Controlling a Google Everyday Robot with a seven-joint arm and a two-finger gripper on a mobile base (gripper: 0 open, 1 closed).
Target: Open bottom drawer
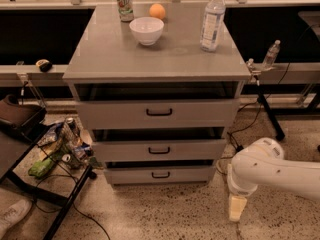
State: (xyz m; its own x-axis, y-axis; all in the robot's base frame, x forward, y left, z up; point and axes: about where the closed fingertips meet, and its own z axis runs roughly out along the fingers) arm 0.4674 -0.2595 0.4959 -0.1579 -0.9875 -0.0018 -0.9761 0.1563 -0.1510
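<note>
My arm (272,171) is sitting low at the front right of the cabinet (85,91), white shell curving down. My gripper (237,208) is hanging off its end and pointing at the speckled floor (165,214), not touching anything. Open or closed: can't tell from this view. The gripper is hanging right of the bottom drawer (159,174) and apart from it. That drawer is sitting lowest in the stack, with the slimmest grey front, its small black handle (160,174) centred, and a dark gap showing above the panel. At the left, a dark cart (30,149) is standing beside the cabinet with cans and wrappers piling on the floor beside it, and a cable is trailing across the floor under it. Going up, the middle drawer (159,150) is sitting just above the bottom one, and the top drawer (159,113) above that has the tallest front. On the grey top, a white bowl (146,30) is sitting nearest, with a clear water bottle (212,19) standing upright to its right. A can (125,5) and an orange (157,11) are sitting behind the bowl. A smaller bottle (270,55) is standing off the cabinet's right edge.
</note>
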